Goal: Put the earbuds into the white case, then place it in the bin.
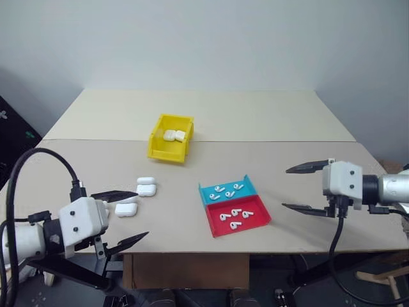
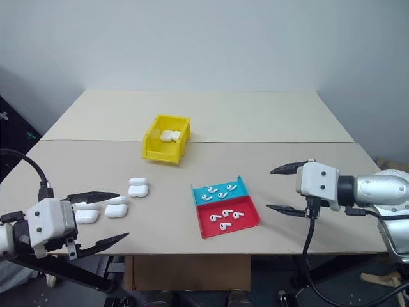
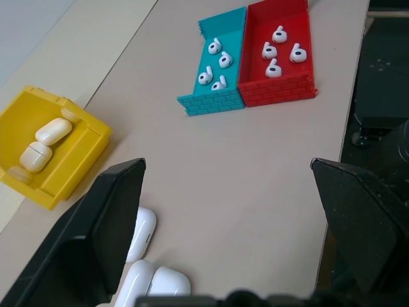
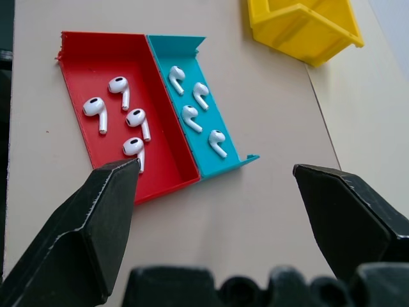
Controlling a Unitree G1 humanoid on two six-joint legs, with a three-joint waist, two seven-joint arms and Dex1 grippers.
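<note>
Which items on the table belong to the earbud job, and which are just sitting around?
For the job:
- earbuds in the blue tray and red tray
- white cases on the table
- yellow bin

Lying about:
- two cases already in the bin

Both arms raised over the near table edge, mirrored. Left gripper at about 8 o'clock in the head view, black fingers spread wide, pointing toward 3 o'clock, nothing between them. Right gripper at about 4 o'clock, fingers equally wide, pointing toward 9 o'clock, empty.
</note>
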